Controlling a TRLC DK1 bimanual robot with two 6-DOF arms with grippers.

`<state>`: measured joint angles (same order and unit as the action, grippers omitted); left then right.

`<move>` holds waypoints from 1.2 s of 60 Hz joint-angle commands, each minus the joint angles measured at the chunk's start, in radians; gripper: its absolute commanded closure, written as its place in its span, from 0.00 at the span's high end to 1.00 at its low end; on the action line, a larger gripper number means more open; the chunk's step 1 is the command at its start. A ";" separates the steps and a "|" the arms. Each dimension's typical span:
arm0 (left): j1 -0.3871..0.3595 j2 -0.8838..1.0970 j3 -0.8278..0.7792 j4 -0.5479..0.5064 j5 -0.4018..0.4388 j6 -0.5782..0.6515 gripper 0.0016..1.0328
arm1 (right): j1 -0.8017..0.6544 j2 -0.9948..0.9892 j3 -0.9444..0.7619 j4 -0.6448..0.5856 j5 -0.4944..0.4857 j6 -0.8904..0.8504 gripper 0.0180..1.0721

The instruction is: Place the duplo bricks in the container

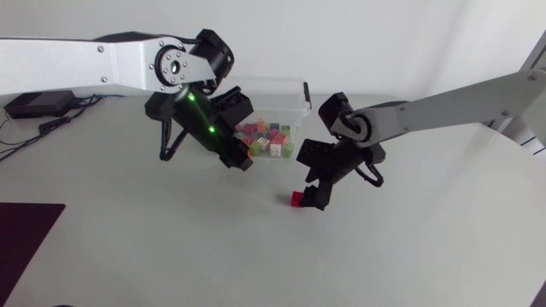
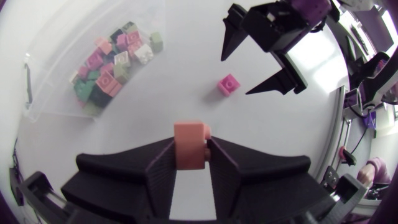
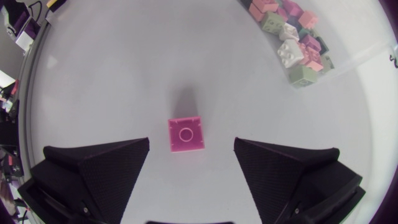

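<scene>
Head view: my left gripper (image 1: pixel 241 162) covers the near left corner of the clear plastic container (image 1: pixel 300 95), and the salmon duplo brick (image 2: pixel 189 140) it grips barely shows there. In the left wrist view that brick's lower half is in plain view between the fingers. My right gripper (image 1: pixel 312 195) overlaps one side of the small pink square brick (image 1: pixel 294 199). The mixed coloured bricks (image 1: pixel 269 141) in the container are too small to count. The right wrist view cuts the container off, so I see only a corner.

I see smooth plastic in the pink square brick (image 3: pixel 186 134) and orange brick (image 2: pixel 189 144); matt white worktop (image 3: pixel 112 74); clear plastic container (image 1: pixel 299 95).
</scene>
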<state>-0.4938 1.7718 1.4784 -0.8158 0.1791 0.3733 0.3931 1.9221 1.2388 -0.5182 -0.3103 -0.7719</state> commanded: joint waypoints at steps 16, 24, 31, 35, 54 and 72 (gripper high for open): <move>0.064 -0.009 0.128 -0.043 0.037 0.044 0.21 | 0.027 0.133 0.105 -0.063 0.033 -0.053 0.85; 0.075 0.003 0.149 -0.043 0.046 0.044 0.21 | 0.046 0.176 0.137 -0.095 0.057 -0.066 0.68; 0.090 0.014 0.178 -0.043 0.049 0.041 0.21 | 0.049 0.209 0.166 -0.115 0.056 -0.061 0.30; 0.100 0.021 0.200 -0.049 0.057 0.039 0.21 | 0.046 0.219 0.185 -0.128 0.056 -0.044 0.26; 0.166 0.069 0.347 -0.051 0.114 0.012 0.21 | 0.046 0.091 0.195 -0.226 0.043 -0.015 0.14; 0.208 0.161 0.416 0.015 0.132 -0.019 0.23 | 0.072 -0.046 0.252 -0.321 0.031 0.029 0.14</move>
<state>-0.2996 1.8839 1.8614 -0.8234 0.3027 0.3775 0.4522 1.9064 1.4525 -0.8124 -0.2657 -0.7650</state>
